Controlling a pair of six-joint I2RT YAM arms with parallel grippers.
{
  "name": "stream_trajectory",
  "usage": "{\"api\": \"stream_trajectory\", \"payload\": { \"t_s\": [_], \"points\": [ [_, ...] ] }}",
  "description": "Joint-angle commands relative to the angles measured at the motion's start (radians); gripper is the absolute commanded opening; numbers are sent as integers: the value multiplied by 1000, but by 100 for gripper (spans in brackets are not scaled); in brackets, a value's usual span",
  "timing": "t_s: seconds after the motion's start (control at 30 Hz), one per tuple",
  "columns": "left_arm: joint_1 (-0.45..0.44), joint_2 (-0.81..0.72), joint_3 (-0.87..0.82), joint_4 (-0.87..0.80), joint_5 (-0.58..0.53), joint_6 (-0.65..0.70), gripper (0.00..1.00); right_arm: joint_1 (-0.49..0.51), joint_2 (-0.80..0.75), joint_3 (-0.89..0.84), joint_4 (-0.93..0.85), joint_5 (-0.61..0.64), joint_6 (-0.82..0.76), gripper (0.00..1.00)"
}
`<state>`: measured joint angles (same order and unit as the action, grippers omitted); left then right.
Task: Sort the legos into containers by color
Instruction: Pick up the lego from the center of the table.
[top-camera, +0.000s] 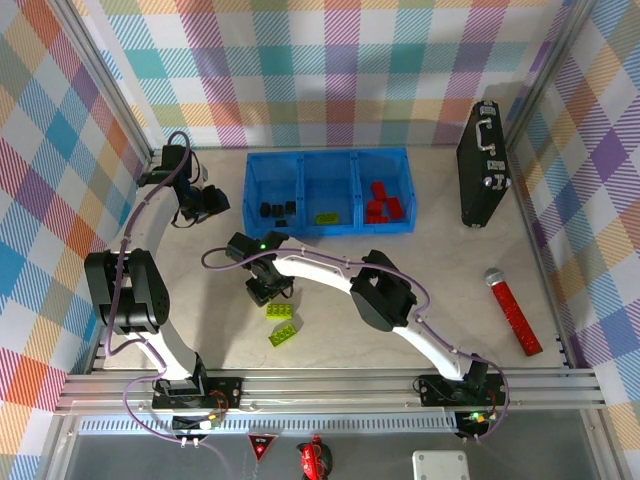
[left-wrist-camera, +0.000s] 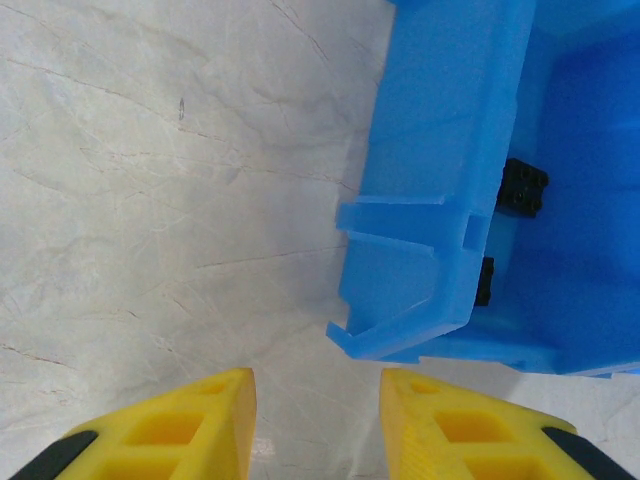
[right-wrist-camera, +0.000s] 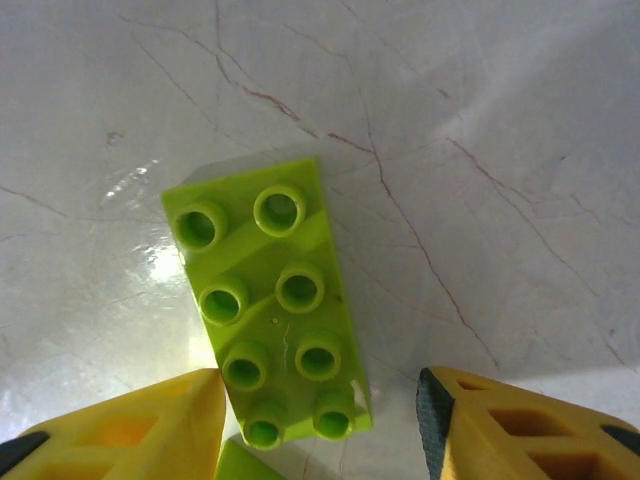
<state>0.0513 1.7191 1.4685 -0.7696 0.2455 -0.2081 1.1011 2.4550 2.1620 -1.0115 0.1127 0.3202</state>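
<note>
Right wrist view: the right gripper (right-wrist-camera: 320, 385) holds its yellow fingers (right-wrist-camera: 150, 420) apart, low over the table (right-wrist-camera: 500, 120), and is clamped on nothing. A lime-green brick (right-wrist-camera: 270, 300) lies flat, studs up, reaching into the gap between them. It is much closer to the finger on the picture's left side. Whether it touches that finger I cannot tell, because shadow hides the edge. A sliver of a second green brick (right-wrist-camera: 235, 462) shows at the bottom edge, just beside the first. From the top external camera, this pair lies on open table in front of the blue tray (top-camera: 300, 156), apart from it. The right arm reaches across to the left of centre above them.

The left gripper (left-wrist-camera: 315, 385) also has its jaws parted, with only bare table between them. It hovers outside the tray's left end, and a corner of the tray wall is just ahead of its fingertips. Inside that left compartment sit black cubes (left-wrist-camera: 522, 187). From above, the middle compartment holds one green brick (top-camera: 326, 217), and the right compartment holds several red bricks (top-camera: 382, 203).

Off to the right, a black briefcase (top-camera: 482, 165) stands on edge near the tray's right end. A red microphone (top-camera: 515, 318) with a grey head lies nearer the front, well apart from the bricks.
</note>
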Motion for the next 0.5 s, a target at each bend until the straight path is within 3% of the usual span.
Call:
{"api": "stream_trajectory", "payload": {
  "t_s": [0.0, 0.47],
  "points": [
    [14, -4, -10, 7, 15, 9, 37, 8, 24, 29, -15, -1, -12, 54],
    [15, -4, -9, 6, 18, 9, 37, 13, 21, 27, -13, 7, -6, 45]
  ]
}}
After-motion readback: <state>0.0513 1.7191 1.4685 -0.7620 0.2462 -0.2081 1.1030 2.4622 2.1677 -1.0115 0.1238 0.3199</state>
